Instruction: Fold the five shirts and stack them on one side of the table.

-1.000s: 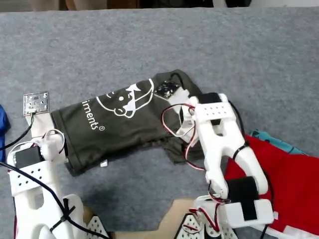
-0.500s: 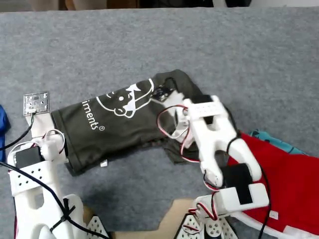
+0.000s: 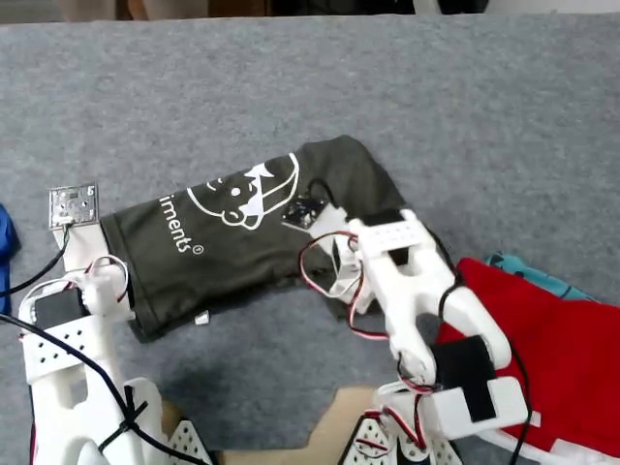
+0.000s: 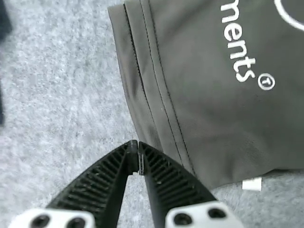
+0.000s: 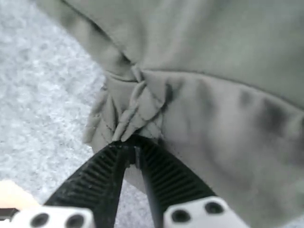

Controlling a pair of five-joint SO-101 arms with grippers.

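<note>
From overhead I see the dark shirt (image 3: 242, 242) with its white print lying slantwise across the middle of the grey worktop (image 3: 465, 116), partly folded. Its right end is rumpled under my right arm (image 3: 417, 281). My left arm (image 3: 68, 339) stands at the shirt's near left corner. A red shirt (image 3: 562, 349) lies at the near right of the worktop, just beside the right arm's base, and a strip of a teal shirt (image 3: 528, 271) peeks out along its far edge. On the left wrist camera, the left gripper (image 4: 137, 149) has its jaws pressed together, with the tips right at the stitched hem of the dark shirt. I cannot tell whether any cloth is pinched between them. On the right wrist camera, the right gripper (image 5: 134, 147) is clamped on a bunched pucker of the dark shirt's edge, and the fabric gathers into small pleats at the tips above the grey surface.
</note>
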